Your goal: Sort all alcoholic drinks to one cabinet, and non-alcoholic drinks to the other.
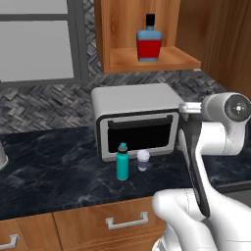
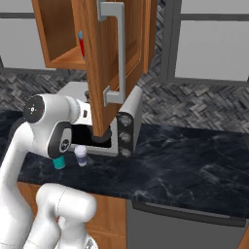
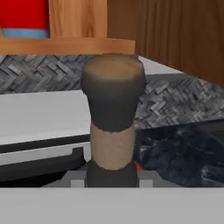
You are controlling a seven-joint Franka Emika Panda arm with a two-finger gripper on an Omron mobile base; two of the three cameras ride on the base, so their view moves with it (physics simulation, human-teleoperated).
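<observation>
The squarish blue glass bottle with red label [image 1: 148, 43] is standing in the open brown wooden wall cabinet [image 1: 156, 60]: 1 drink sorted. The gripper [image 3: 112, 177] fingers are clamping the near-black slim-necked bottle [image 3: 113, 118]. The slim teal bottle [image 1: 122, 162] and small pale lidded cup [image 1: 142, 160] are waiting on the dark marble counter [image 1: 49, 166].

Dark counter [image 1: 49, 166] has the microwave [image 1: 135, 120], teal bottle [image 1: 122, 162] and cup [image 1: 142, 160] left of the claw; blue bottle [image 1: 148, 41] sits on the cabinet shelf [image 1: 162, 61] above.
</observation>
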